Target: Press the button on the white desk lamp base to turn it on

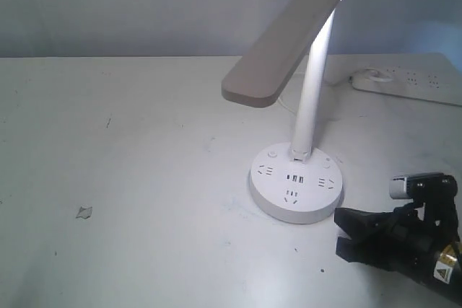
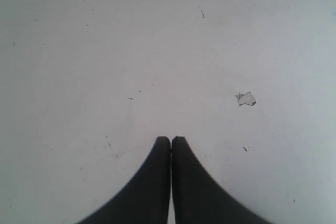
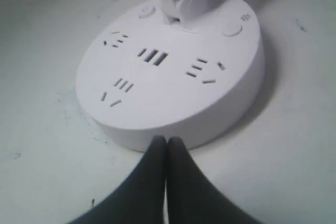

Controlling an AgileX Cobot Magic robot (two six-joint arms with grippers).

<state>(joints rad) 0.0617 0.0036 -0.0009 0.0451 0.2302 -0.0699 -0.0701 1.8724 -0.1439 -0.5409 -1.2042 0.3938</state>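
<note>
Noted left gripper [image 2: 170, 139] clenched empty, well apart from the white desk lamp base [image 1: 296, 189] right of centre. Found right gripper [image 3: 166, 139] also pinched shut, just beside its rim — lift over the sockets [image 3: 118, 90], press the round button [image 3: 231, 29] beside the pole [image 1: 312, 99] squarely.

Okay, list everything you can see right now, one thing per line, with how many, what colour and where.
white desk lamp: one, white, flat bar head slanting on a slim pole, right half of the exterior view
lamp base: one, white, round disc with three sockets and USB ports, at the pole's foot
power strip: one, white, far right at the back of the table
scrap: one, small, greyish, on the table's left
table: one, white, scuffed, under everything
left gripper: one, black, shut, over bare table near the scrap
right gripper: one, black, shut, tips close to the lamp base's rim
</note>
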